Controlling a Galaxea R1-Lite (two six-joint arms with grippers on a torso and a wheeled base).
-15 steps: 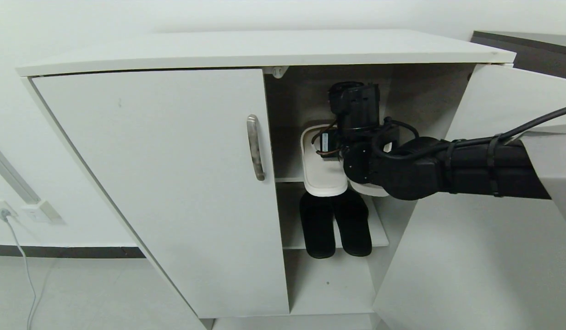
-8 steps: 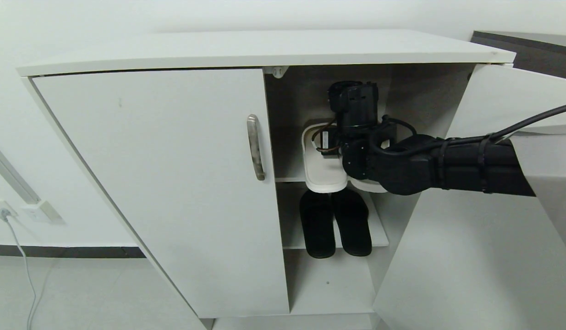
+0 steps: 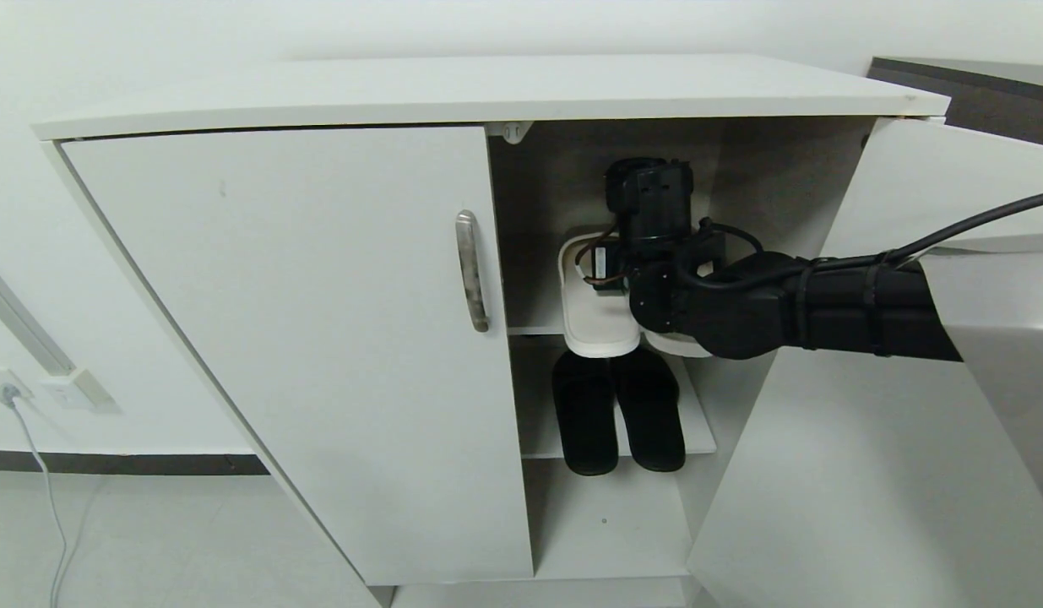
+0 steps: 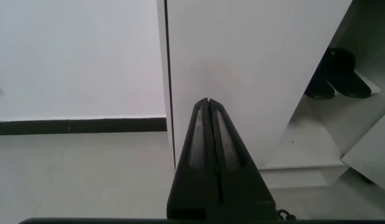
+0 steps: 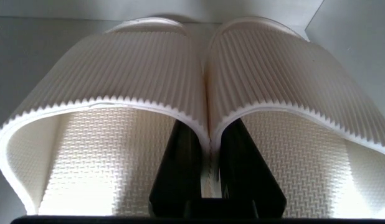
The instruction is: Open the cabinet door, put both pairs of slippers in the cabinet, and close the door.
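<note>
The white cabinet [image 3: 487, 84] stands with its right door [image 3: 867, 473] swung open and its left door [image 3: 301, 338] closed. My right gripper [image 3: 648, 221] is inside, at the upper shelf [image 3: 534, 328]. It is shut on the pair of white slippers [image 3: 597, 325], whose heels overhang the shelf edge. In the right wrist view the fingers [image 5: 180, 168] pinch the two inner strap edges of the white slippers [image 5: 118, 93] together. A pair of black slippers [image 3: 618, 414] lies on the shelf below. My left gripper [image 4: 209, 102] is shut on nothing, low before the closed door, with the black slippers [image 4: 339, 78] off to one side.
A metal handle [image 3: 470, 270] runs down the closed left door. The open door's edge lies close under my right forearm. A wall socket with a cable [image 3: 10, 393] sits low on the wall at the left, above bare floor.
My right arm has pushed a little deeper into the cabinet and slightly lower, carrying the white slippers further onto the upper shelf.
</note>
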